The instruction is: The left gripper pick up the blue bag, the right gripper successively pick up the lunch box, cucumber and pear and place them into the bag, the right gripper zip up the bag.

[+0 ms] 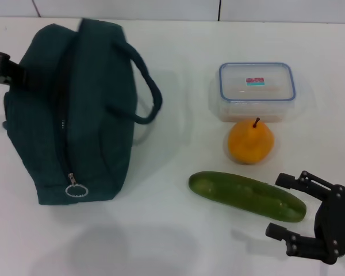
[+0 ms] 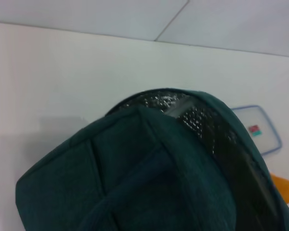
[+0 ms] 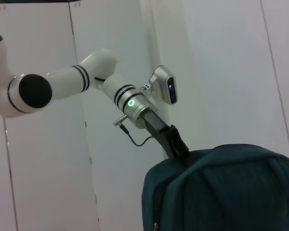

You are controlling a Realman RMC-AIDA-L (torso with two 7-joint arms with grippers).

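The blue bag [image 1: 75,115] stands at the table's left, its ring zipper pull [image 1: 76,188] at the near end. The left wrist view looks down on the blue bag [image 2: 149,183], whose top gapes onto the silver lining [image 2: 183,110]. My left gripper [image 1: 1,66] reaches in from the far left and is shut on the bag's edge; the right wrist view shows the left gripper [image 3: 172,140] meeting the blue bag [image 3: 221,192]. The lunch box [image 1: 256,90], pear [image 1: 250,142] and cucumber [image 1: 246,196] lie at the right. My right gripper [image 1: 278,206] stands open just off the cucumber's right end.
One loop handle [image 1: 146,86] of the bag sticks out towards the lunch box. The white table [image 1: 161,241] stretches between the bag and the cucumber. The lunch box [image 2: 260,130] and pear [image 2: 286,185] also show beyond the bag in the left wrist view.
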